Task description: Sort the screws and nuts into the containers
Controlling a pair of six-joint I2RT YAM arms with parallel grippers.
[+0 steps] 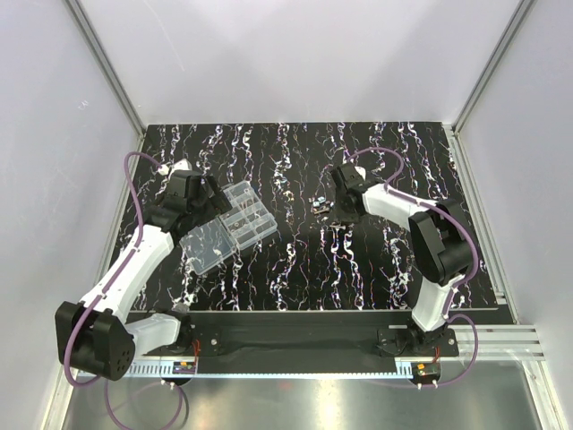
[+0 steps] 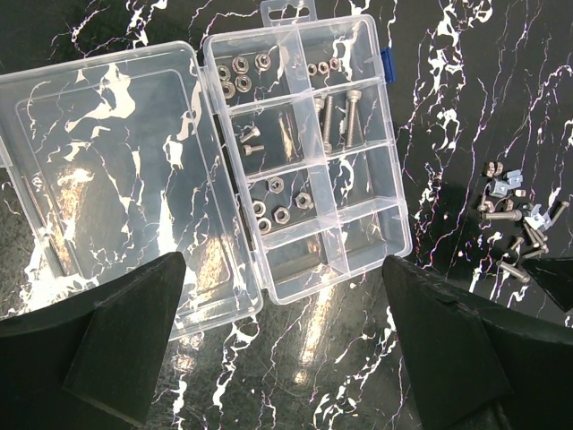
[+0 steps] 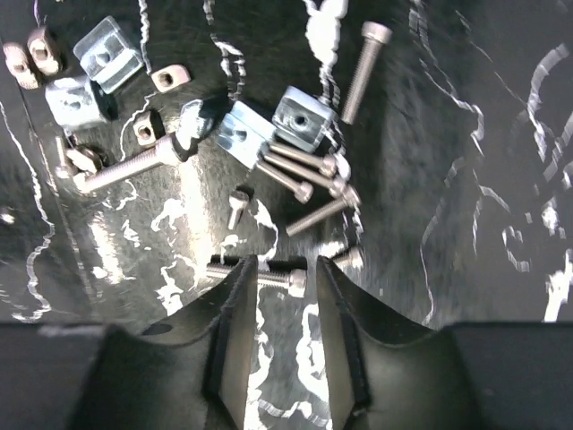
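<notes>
Holds left claw wide open, empty, above box; lid flat beyond left finger, sorted nuts and screws ahead. Sets right claw half closed astride 1 screw; cannot tell if gripped. Shows loose screws and loose nuts just ahead.

Bright, even light from above here. Glare washes over the clear lid, the glossy worktop shines back, and the right wrist view smears soft, screws glinting.
</notes>
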